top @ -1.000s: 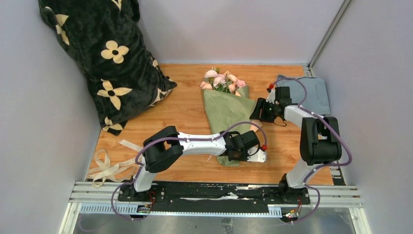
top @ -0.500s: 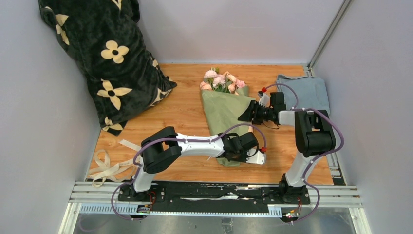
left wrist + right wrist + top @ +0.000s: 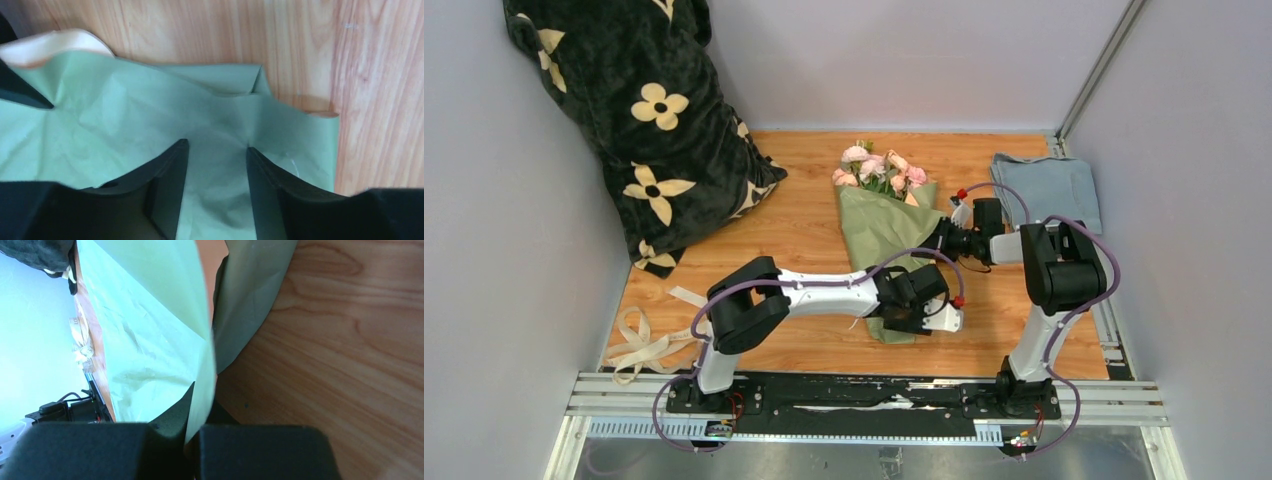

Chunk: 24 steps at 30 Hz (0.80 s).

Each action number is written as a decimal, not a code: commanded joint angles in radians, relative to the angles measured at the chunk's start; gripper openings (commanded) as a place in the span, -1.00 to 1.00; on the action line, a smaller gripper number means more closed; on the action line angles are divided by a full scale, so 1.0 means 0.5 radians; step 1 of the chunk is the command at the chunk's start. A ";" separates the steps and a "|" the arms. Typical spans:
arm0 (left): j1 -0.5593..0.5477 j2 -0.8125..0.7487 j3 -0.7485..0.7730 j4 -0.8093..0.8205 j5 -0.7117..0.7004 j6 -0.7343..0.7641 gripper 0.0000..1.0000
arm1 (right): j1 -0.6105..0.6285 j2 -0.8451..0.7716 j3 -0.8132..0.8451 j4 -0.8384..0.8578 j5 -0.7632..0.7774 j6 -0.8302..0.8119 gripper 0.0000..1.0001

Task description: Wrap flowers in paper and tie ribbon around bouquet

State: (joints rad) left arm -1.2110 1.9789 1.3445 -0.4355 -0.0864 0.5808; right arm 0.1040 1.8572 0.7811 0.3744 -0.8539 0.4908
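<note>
Our right end effector (image 3: 200, 410) pinches the paper (image 3: 150, 340) edge so the bouquet (image 3: 879, 215) on the counter (image 3: 804, 230) holds wrapped; our left end effector (image 3: 216, 147), jaws apart, straddles its stem end.

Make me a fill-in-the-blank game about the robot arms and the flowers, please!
1. The right gripper is shut on the edge of the green ____.
2. The flowers have ____ petals.
3. The ribbon lies on the table by the base of the ____ arm.
4. The jaws of the left gripper stand ____ over the narrow end of the bouquet.
Missing words: paper; pink; left; open.
</note>
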 commanded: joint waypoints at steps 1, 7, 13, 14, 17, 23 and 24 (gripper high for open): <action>0.140 -0.168 0.173 -0.496 0.215 -0.087 0.22 | 0.039 -0.074 -0.091 -0.098 0.097 -0.009 -1.00; 0.528 -0.513 0.258 -0.978 0.275 -0.131 0.61 | 0.038 -0.112 -0.120 -0.108 0.137 -0.025 -1.00; 1.456 -0.907 -0.189 -1.226 0.112 -0.055 0.64 | 0.038 -0.113 -0.121 -0.126 0.143 -0.047 -1.00; 1.642 -0.966 -0.284 -1.263 0.108 -0.021 0.62 | 0.038 -0.113 -0.116 -0.141 0.151 -0.057 -1.00; 2.160 -1.131 -0.560 -1.307 0.011 0.144 0.58 | 0.039 -0.115 -0.094 -0.225 0.174 -0.112 -1.00; 2.945 -1.288 -0.878 -1.299 -0.084 0.454 0.58 | 0.039 -0.137 -0.025 -0.385 0.203 -0.208 -1.00; 3.101 -1.290 -0.896 -1.290 -0.080 0.530 0.57 | 0.038 -0.149 -0.020 -0.409 0.214 -0.222 -1.00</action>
State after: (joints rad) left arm 0.1616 1.3773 0.9260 -1.0386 -0.1104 0.6945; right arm 0.1112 1.8027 0.7609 0.2977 -0.8032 0.4458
